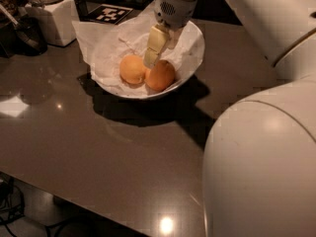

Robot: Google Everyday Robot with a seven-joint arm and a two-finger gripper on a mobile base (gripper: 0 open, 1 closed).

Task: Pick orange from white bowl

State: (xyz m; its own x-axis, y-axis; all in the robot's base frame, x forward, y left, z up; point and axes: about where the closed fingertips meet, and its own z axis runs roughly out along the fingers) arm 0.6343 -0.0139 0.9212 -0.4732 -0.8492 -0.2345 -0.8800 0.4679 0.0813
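Note:
The white bowl (190, 58) sits on the dark table at the back centre, lined with crumpled white paper. Two round fruits lie in it side by side. The orange (161, 76) is the deeper-coloured one on the right. A paler yellowish fruit (132, 69) lies to its left. My gripper (154, 58) hangs down into the bowl from above. Its tip sits just above the gap between the two fruits, at the orange's upper left edge. It holds nothing that I can see.
A white square jar (52, 16) stands at the back left, with a dark object (24, 33) beside it. A black-and-white marker card (109, 14) lies behind the bowl. My white arm and body (266, 157) fill the right side. The table's front edge runs along the lower left.

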